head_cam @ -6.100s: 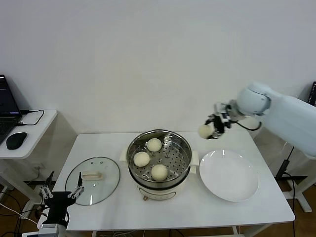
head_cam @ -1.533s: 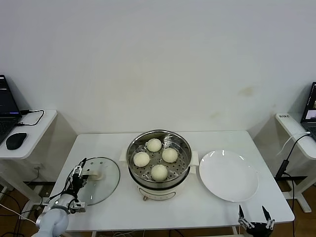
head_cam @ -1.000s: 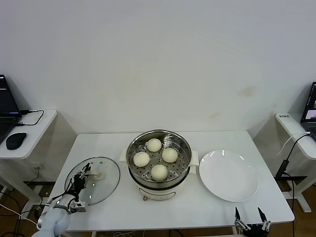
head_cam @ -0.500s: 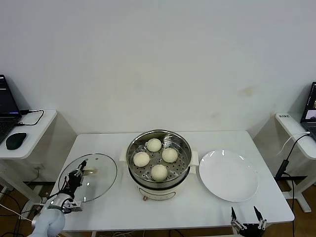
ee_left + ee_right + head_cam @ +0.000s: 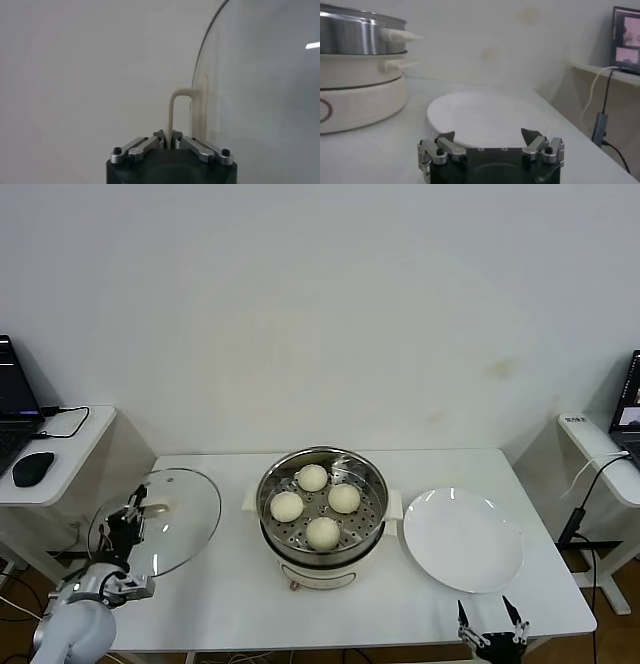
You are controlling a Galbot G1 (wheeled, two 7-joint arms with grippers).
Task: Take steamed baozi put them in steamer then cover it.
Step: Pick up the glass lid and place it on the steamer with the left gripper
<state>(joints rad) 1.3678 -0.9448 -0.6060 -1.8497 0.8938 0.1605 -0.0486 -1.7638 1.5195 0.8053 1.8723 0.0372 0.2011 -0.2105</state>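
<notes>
Several cream-white baozi lie on the perforated tray inside the steel steamer on its cream base, mid-table. My left gripper is shut on the cream handle of the clear glass cover and holds the cover lifted and tilted off the table's left end. The left wrist view shows the fingers clamped on the handle, with the glass beside it. My right gripper is open and empty, low at the table's front right edge, below the white plate.
A flat white plate lies right of the steamer; it also shows in the right wrist view with the steamer's side. A side desk with a laptop and mouse stands at the left. Another desk stands at the right.
My left gripper closed on the cover's handle, lifted the cover off the table and tilted it, moving it left. My right gripper opened and moved far down from the back right to the front right edge.
</notes>
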